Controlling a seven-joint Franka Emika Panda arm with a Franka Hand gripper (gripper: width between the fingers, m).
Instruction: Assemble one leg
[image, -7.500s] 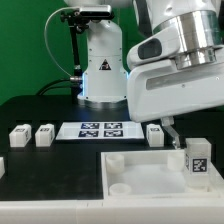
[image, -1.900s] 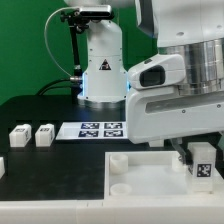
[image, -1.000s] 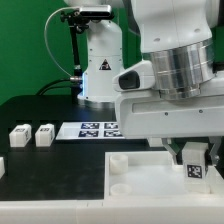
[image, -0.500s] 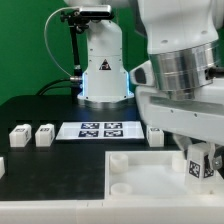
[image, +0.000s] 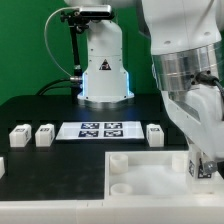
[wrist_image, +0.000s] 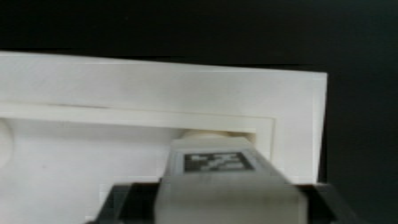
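My gripper (image: 202, 166) is shut on a leg (image: 196, 167), a small white block with a black-and-white tag. It holds the leg upright over the near-right corner of the large white square piece (image: 140, 178) at the exterior view's right. In the wrist view the leg (wrist_image: 217, 172) fills the space between my fingers (wrist_image: 128, 200), its tag facing the camera, right above a round corner socket (wrist_image: 214, 132) of the white piece (wrist_image: 107, 100). I cannot tell whether the leg touches the socket. Three more legs lie on the table (image: 18, 137) (image: 44, 135) (image: 155, 134).
The marker board (image: 100, 130) lies on the black table behind the white piece. The robot base (image: 100, 65) stands at the back. Another white part (image: 2, 165) shows at the exterior view's left edge. Another raised socket (image: 118, 162) sits at the piece's near-left corner.
The arm has come down a little. The held leg has stayed over the same corner and sunk slightly.
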